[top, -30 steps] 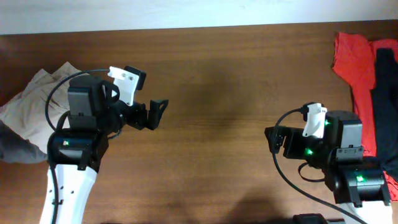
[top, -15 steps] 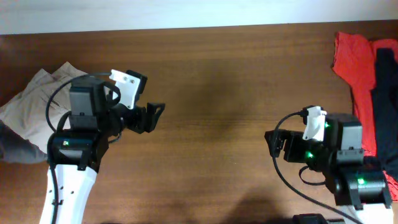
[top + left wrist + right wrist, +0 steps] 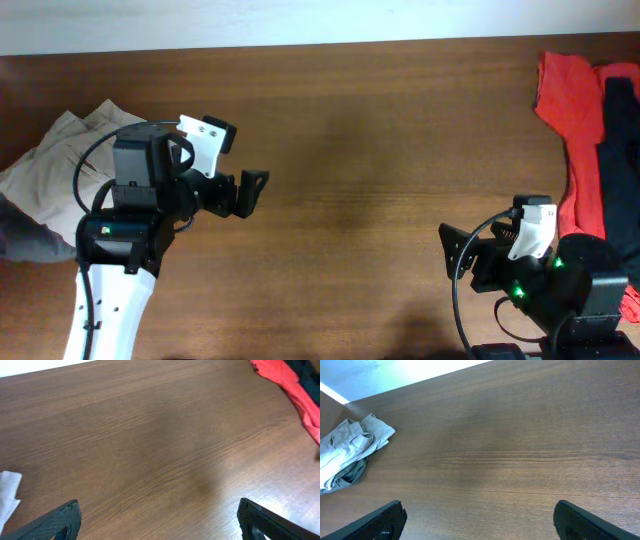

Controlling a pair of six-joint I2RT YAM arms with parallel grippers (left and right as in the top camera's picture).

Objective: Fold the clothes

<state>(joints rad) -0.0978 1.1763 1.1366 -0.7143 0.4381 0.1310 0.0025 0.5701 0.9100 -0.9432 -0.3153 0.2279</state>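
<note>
The black T-shirt [image 3: 622,140] lies bunched at the table's far right edge, on top of red garments; a corner of it shows in the left wrist view [image 3: 306,365]. Its white label is not visible. My left gripper [image 3: 250,190] is open and empty, hovering over bare wood left of centre, far from the shirt; its jaws [image 3: 157,512] stand wide apart. My right gripper [image 3: 455,255] is open and empty near the front right, left of the shirt; its jaws [image 3: 479,512] are wide apart over bare table.
Red garments [image 3: 570,100] lie at the right edge under the black shirt, also in the left wrist view [image 3: 287,382]. Beige trousers [image 3: 60,160] with a grey garment [image 3: 20,240] lie heaped at the far left, also in the right wrist view [image 3: 350,447].
My right arm has drawn back toward the table's front edge and slightly right. My left gripper has shifted only slightly. Both grippers stay open and empty.
</note>
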